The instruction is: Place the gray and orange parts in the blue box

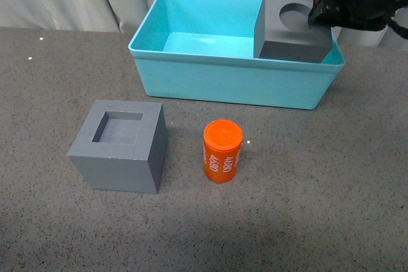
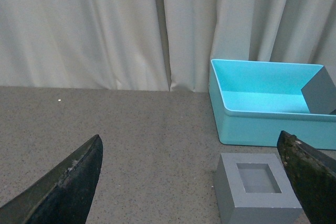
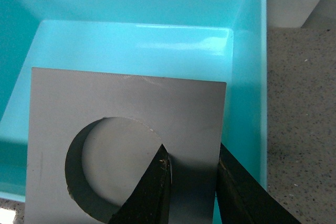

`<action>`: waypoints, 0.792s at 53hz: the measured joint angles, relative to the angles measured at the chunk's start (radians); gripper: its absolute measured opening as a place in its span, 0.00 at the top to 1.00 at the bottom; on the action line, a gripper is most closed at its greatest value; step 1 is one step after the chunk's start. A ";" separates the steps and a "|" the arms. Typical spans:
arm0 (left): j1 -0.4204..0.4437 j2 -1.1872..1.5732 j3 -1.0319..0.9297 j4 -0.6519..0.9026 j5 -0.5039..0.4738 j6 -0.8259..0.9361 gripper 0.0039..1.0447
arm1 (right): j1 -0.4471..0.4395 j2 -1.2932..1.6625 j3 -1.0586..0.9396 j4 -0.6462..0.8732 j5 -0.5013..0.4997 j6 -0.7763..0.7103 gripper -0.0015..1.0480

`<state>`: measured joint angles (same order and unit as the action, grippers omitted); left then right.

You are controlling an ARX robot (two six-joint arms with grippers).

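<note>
Altogether four task items show: two gray cubes, one orange cylinder and one turquoise bin (image 1: pixel 229 84). One cube, the gray cube with a round recess (image 1: pixel 290 33), is at the bin's right end, tipped so its recessed face looks toward the front camera. The right gripper (image 3: pixel 191 157) grips it, with the jaws closed on one wall: one jaw sits inside the round recess and the other on the outer side. Its lower part seems to sit below the rim, though I cannot tell whether it touches the bin floor. The rest of the bin holds nothing.

On the speckled gray counter (image 1: pixel 319 195) in front of the bin stands the gray cube with a square recess (image 1: pixel 121 157), recess upward. Near it to the right, but apart from it, is the orange cylinder (image 1: pixel 222 152), upright, with white digits on its side.

The left gripper (image 2: pixel 189 145) hangs above the counter with its jaws spread wide and nothing between them. A pale curtain (image 2: pixel 105 30) hangs behind.
</note>
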<state>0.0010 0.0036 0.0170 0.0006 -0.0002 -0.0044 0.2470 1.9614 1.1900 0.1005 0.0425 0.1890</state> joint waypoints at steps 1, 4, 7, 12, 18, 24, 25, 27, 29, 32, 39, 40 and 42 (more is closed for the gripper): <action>0.000 0.000 0.000 0.000 0.000 0.000 0.06 | 0.000 0.013 0.008 -0.003 0.000 0.000 0.83; 0.000 0.000 0.000 0.000 0.000 0.000 0.06 | 0.000 0.040 0.027 -0.011 0.001 0.002 0.83; 0.000 0.000 0.000 0.000 0.000 0.000 0.06 | -0.003 0.071 0.048 -0.019 0.000 0.002 0.83; 0.000 0.000 0.000 0.000 0.000 0.000 0.06 | -0.010 0.112 0.084 -0.045 0.001 0.002 0.83; 0.000 0.000 0.000 0.000 0.000 0.000 0.06 | -0.018 0.153 0.127 -0.081 0.000 0.001 0.83; 0.000 0.000 0.000 0.000 0.000 0.000 0.06 | -0.020 0.178 0.162 -0.124 0.006 -0.002 0.83; 0.000 0.000 0.000 0.000 0.000 0.000 0.06 | -0.021 0.184 0.168 -0.128 0.006 -0.002 0.83; 0.000 0.000 0.000 0.000 0.000 0.000 0.06 | -0.022 0.194 0.177 -0.132 0.005 -0.002 0.83; 0.000 0.000 0.000 0.000 0.000 0.000 0.06 | -0.022 0.201 0.183 -0.134 0.005 -0.002 0.83; 0.000 0.000 0.000 0.000 0.000 0.000 0.06 | -0.022 0.207 0.190 -0.137 0.005 -0.005 0.77; 0.000 0.000 0.000 0.000 0.000 0.000 0.06 | -0.023 0.202 0.195 -0.116 0.006 -0.006 0.50; 0.000 0.000 0.000 0.000 0.000 0.000 0.06 | -0.024 0.199 0.192 -0.111 0.008 -0.008 0.47; 0.000 0.000 0.000 0.000 0.000 0.000 0.06 | -0.024 0.192 0.183 -0.094 0.016 -0.014 0.42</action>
<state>0.0010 0.0036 0.0170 0.0006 -0.0002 -0.0048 0.2234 2.1529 1.3727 0.0063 0.0589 0.1745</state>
